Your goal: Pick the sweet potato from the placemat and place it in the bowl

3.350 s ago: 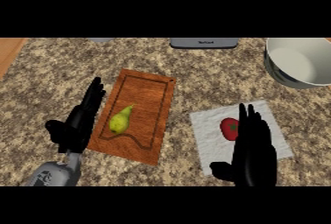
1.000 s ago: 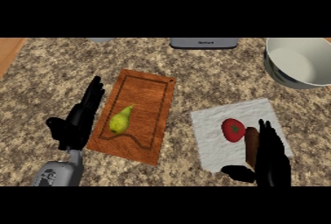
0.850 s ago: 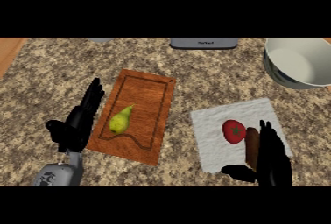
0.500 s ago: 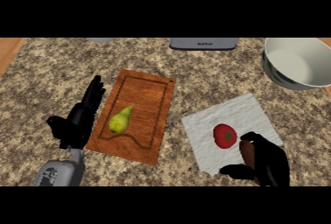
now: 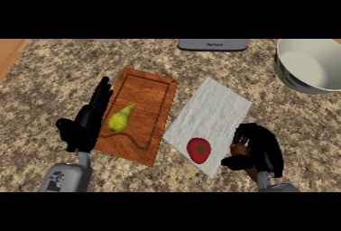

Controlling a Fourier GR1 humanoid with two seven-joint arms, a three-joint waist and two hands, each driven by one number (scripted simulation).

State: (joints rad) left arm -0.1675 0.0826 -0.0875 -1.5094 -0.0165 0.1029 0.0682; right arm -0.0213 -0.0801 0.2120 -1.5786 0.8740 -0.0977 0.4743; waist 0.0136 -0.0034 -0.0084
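My right hand (image 5: pixel 261 145) is curled round the brown sweet potato (image 5: pixel 237 149), which shows only between the fingers and under the palm, just off the right edge of the white placemat (image 5: pixel 213 107). The placemat lies skewed on the counter, and a red tomato (image 5: pixel 198 150) rests on its near corner. At the far right stands the white bowl (image 5: pixel 288 77), well beyond my right hand. My left hand (image 5: pixel 88 122) rests open with its fingers straight, against the left edge of the cutting board.
A wooden cutting board (image 5: pixel 148 92) with a green pear (image 5: pixel 120 119) on it lies left of the placemat. A grey appliance (image 5: pixel 213 43) sits at the counter's far edge. The wooden counter edge shows at the top left.
My right hand has curled shut round the sweet potato. The placemat has twisted and the tomato has slid to its near corner.
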